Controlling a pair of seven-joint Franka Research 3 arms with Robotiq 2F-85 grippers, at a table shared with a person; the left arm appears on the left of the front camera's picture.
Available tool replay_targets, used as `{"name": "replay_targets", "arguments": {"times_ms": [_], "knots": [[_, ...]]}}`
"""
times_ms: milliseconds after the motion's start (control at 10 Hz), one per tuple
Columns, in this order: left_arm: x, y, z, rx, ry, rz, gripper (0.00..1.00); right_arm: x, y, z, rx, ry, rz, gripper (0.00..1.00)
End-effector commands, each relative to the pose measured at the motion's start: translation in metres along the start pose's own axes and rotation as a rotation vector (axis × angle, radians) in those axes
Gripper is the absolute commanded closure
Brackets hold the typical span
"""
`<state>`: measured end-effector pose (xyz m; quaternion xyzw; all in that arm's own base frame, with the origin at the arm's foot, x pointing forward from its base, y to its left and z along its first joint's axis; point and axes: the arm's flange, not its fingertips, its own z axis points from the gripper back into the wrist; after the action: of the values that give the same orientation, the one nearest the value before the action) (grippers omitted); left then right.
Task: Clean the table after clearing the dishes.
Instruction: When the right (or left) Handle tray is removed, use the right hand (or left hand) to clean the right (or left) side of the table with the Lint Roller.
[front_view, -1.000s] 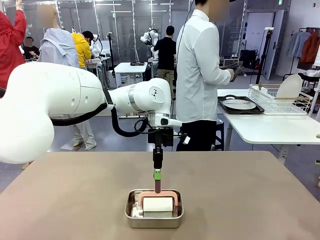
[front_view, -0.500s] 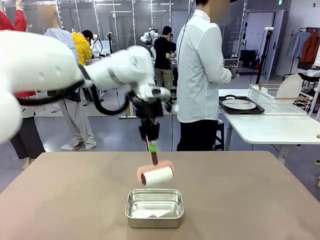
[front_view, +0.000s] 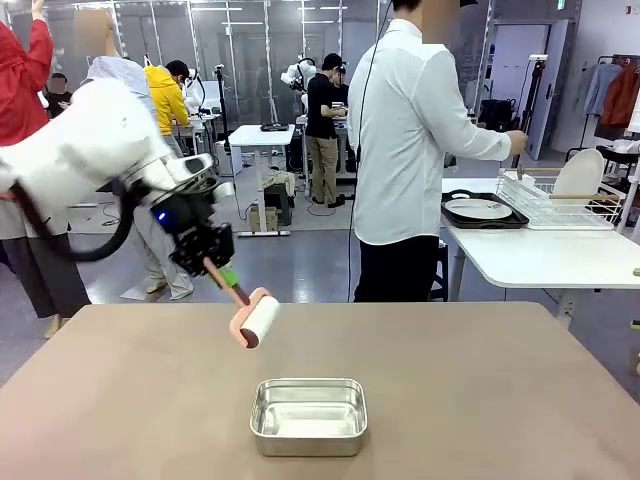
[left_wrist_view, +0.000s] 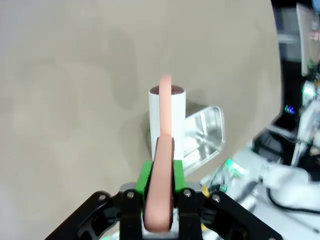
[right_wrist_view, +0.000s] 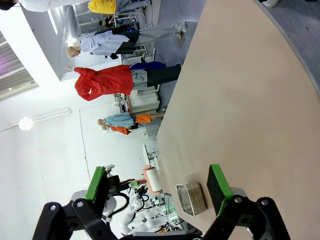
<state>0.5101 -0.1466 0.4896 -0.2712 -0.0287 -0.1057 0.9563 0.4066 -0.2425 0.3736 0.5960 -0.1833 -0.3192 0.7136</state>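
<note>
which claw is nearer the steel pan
Left. The left claw, shut on the lint roller, hangs over the table just behind and left of the steel pan. The right claw stands open much farther off, the pan small beyond it.

Bright, even overhead light on the table (front_view: 500, 400) — left wrist view blurred.

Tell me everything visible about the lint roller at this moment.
The lint roller has a white paper roll with a dark red end, on a salmon-pink frame and handle. The left gripper is shut on the handle, holding it tilted, roll end lowest, well above the table, beyond and left of the steel pan. Nothing else touches it.
</note>
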Motion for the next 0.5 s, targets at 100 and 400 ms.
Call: {"name": "replay_targets", "arguments": {"times_ms": [100, 400], "knots": [[-0.037, 0.012, -0.036, 0.018, -0.126, 0.119, 1.0, -0.002, 0.001, 0.002, -0.009, 0.013, 0.005, 0.0], [-0.033, 0.029, -0.03, 0.005, -0.083, 0.103, 1.0, -0.002, 0.001, 0.002, -0.009, 0.013, 0.005, 0.0]]}}
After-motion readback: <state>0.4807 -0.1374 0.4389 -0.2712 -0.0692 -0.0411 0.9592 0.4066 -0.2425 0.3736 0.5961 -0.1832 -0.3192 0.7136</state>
